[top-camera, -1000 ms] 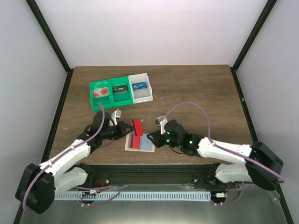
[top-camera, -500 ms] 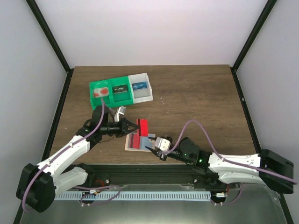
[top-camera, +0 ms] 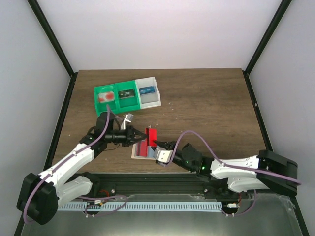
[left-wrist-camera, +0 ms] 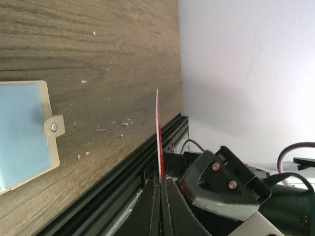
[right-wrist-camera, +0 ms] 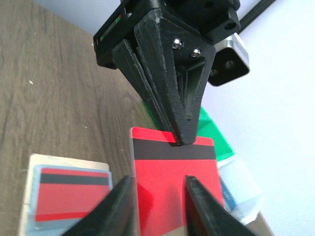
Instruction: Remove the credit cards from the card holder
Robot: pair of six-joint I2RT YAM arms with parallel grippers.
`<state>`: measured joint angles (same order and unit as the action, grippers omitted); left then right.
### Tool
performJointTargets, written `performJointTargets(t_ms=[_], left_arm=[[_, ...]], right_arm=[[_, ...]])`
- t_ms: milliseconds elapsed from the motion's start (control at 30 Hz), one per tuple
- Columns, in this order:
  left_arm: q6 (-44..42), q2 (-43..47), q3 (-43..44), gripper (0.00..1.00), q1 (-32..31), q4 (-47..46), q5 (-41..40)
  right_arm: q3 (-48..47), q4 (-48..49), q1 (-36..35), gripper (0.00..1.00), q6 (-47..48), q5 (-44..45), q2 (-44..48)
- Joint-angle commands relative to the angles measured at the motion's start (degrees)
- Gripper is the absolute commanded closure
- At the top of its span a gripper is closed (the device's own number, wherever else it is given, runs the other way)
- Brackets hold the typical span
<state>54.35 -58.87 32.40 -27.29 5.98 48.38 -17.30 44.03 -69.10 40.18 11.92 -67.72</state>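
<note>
L gripper [top-camera: 141, 136] is pinching the red card [top-camera: 150, 134] by one edge, jaws clamped tight on it. The left wrist cam is showing the card edge-on, a thin red line rising from between the fingertips. Card is being held roughly flat in the air, close by the card holder [top-camera: 138, 154], which is lying flat on the table [top-camera: 206, 103] near the front rail.

R gripper [top-camera: 158, 145] is pointing at the card's free edge w/ fingers [right-wrist-camera: 120, 206] spread apart and nothing gripped. Can't tell whether they're touching the card.

A second red card [right-wrist-camera: 71, 196] is sitting in the holder's grey-blue pocket, black stripe showing.

Back-left, well apart from the action, the green tray [top-camera: 101, 110] is holding a red-and-white card [top-camera: 105, 97] and a dark card [top-camera: 127, 93] in separate compartments. The white tray [top-camera: 148, 103], touching it on the right, is holding a blue card [top-camera: 146, 91].
</note>
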Motion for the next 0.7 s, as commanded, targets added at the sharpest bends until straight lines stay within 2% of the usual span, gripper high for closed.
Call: performJointTargets(t_ms=[0,33,100,167,200,267,300,400,500,667], left_arm=[[2.2,1.5,-1.7,1.00,0.2,-2.1,2.0],[2.9,1.7,-1.8,1.00,0.3,-2.6,2.2],[4.0,2.8,-1.9,0.97,0.3,-3.4,1.3],[4.2,5.0,-1.4,0.72,0.2,-3.9,-0.8],[4.2,6.5,-1.0,0.61,0.3,-4.3,-2.3],[2.6,9.0,0.8,0.45,0.3,-2.9,-5.7],[1.5,10.1,1.8,0.42,0.3,-1.9,-7.5],[-0.4,12.0,2.6,0.39,0.4,-2.1,-9.2],[-0.8,12.4,1.4,0.38,0.4,-5.4,-7.6],[-3.6,13.4,-0.1,0.38,0.4,-6.8,-5.2]], right_arm=[[-2.5,4.3,-0.6,0.87,4.3,2.2,-1.0],[-2.4,4.1,-0.6,0.97,4.1,2.4,-1.0],[-1.9,3.4,-0.8,0.99,2.0,2.7,0.4],[-2.0,0.6,-0.8,0.99,-4.5,2.5,3.6],[-2.4,-1.5,-0.9,0.99,-10.5,3.3,5.7],[-4.8,-9.4,-0.8,0.99,-29.1,4.8,10.7],[-5.7,-12.9,-0.8,0.99,-36.4,4.0,13.1],[-6.2,-17.8,-0.9,0.99,-54.0,1.2,17.7],[-4.8,-18.6,-0.9,1.00,-64.9,-0.1,19.3],[-4.5,-16.6,-0.9,1.00,-70.5,0.9,20.6]])
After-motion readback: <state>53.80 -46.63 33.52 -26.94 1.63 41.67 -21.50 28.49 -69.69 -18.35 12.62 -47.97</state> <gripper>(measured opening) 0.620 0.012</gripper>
